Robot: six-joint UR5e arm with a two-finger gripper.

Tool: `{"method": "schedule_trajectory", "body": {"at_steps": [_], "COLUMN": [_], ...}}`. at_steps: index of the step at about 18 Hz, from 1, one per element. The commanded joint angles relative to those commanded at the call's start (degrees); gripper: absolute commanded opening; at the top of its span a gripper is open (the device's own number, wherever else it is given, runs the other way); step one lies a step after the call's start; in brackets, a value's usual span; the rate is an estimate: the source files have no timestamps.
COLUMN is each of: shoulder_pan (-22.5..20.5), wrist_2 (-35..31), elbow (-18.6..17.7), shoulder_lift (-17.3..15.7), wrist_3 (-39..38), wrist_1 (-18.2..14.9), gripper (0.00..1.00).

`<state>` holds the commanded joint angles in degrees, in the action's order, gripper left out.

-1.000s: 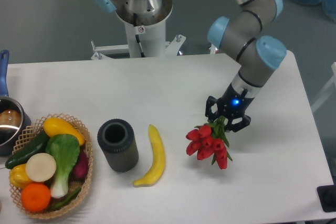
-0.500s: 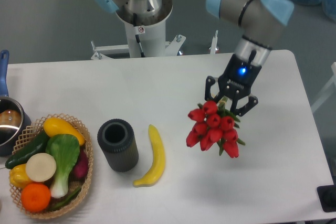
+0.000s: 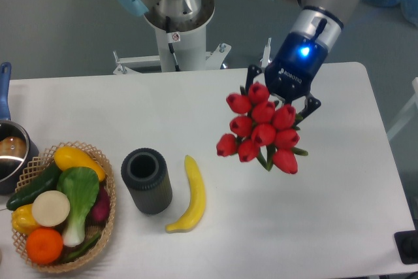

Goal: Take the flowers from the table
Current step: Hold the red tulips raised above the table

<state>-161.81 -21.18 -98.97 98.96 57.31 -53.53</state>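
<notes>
The claw (image 3: pixel 282 99) grips the flowers (image 3: pixel 261 135) by their stems, red tulip buds hanging toward the camera, above the white desk (image 3: pixel 339 220). To their left lie a banana (image 3: pixel 188 195) and a dark cylinder (image 3: pixel 146 180).

I had one fixed camera only, mounted high opposite the arm's white pedestal base (image 3: pixel 176 27), looking steeply down across the plain white rectangular table (image 3: pixel 196 106). Mid-range framing: near edge and left side cropped, grey floor visible behind. No second view to overlap.
</notes>
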Motion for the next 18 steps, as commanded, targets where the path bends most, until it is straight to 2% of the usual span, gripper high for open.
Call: {"method": "schedule_trajectory", "body": {"at_steps": [18], "shoulder_pan": [0.18], "wrist_2": [0.17], "elbow": [-0.53], "shoulder_lift": [0.35], "wrist_3": [0.53], "wrist_1": [0.26], "gripper": [0.47]}}
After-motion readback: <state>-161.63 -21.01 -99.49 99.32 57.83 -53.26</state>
